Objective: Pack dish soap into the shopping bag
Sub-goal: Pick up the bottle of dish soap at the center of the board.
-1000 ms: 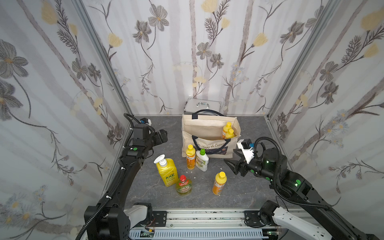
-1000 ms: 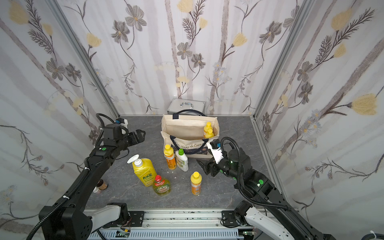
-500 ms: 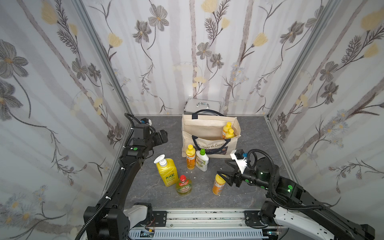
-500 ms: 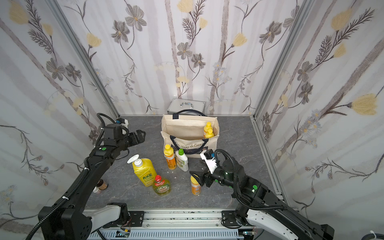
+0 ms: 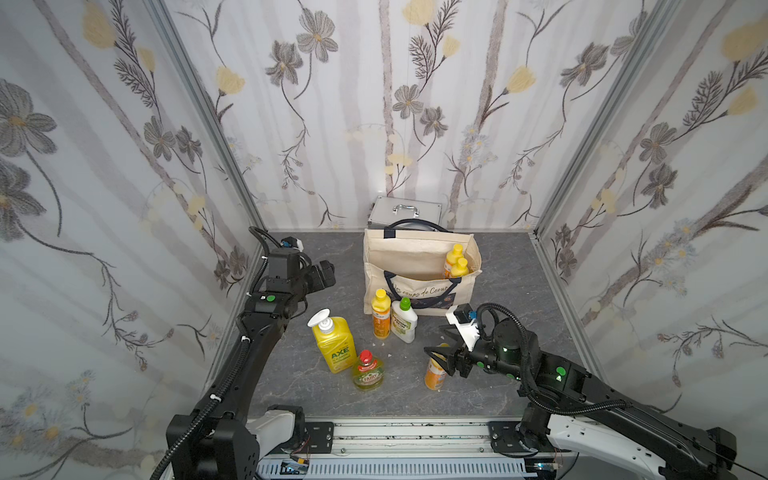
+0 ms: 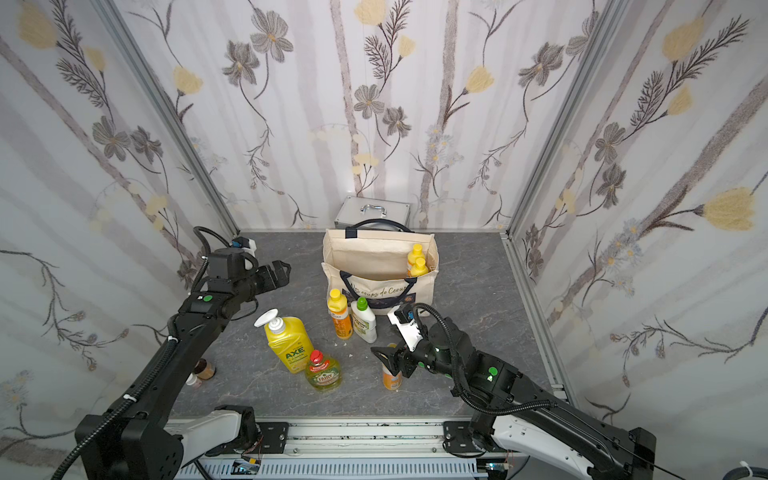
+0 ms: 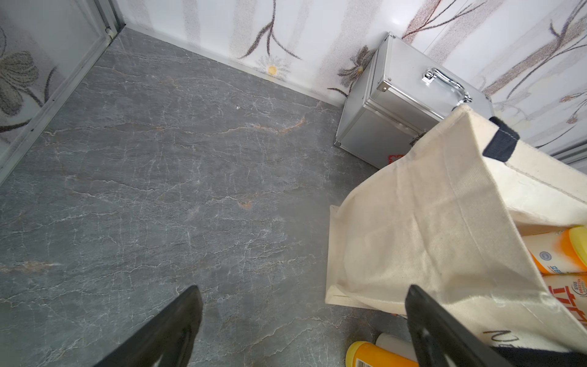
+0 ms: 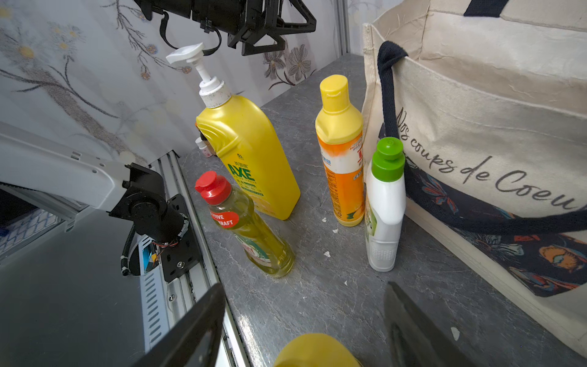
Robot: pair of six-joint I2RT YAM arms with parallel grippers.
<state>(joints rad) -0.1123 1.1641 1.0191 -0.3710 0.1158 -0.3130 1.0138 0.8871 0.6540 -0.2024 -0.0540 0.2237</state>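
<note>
Left gripper (image 7: 303, 290): raised at the left side over the grey marbled floor (image 7: 158, 159). Jaws stand wide apart with nothing between them. In both top views it is well apart from every bottle.

Big yellow plastic "AXE" pump bottle (image 5: 334, 347): upright on the floor, white pump on top, left-most of the soaps.

Small clear-yellow "Fairy" bottle with red cap (image 5: 368, 372): upright, just beside the AXE bottle on its rail side. Cannot tell whether they touch.

Slim orange plastic bottle with yellow cap (image 5: 380, 318) and white plastic bottle with green cap (image 5: 404, 322): both upright, side by side, just in front of the bag's lettered face.

Boxy cream canvas shopping bag with navy handles (image 5: 415, 255): upright at mid-floor towards the back, mouth open. Script lettering and a dark picture show on the front.

Two more slim orange bottles (image 5: 456, 262): inside the bag at its right end, yellow caps up.

Silver metal case with handle (image 5: 405, 210): behind the bag, against the back wall.

Fourth slim orange bottle (image 5: 434, 376): stands on the floor to the right of the Fairy bottle, out of the bag.

Right gripper (image 8: 304, 285): raised, reaching in from the right. Jaws are parted to either side of that bottle's yellow cap (image 8: 314, 349). The wrist view shows floor between the cap and each finger (image 8: 203, 317), so there is no grip.
</note>
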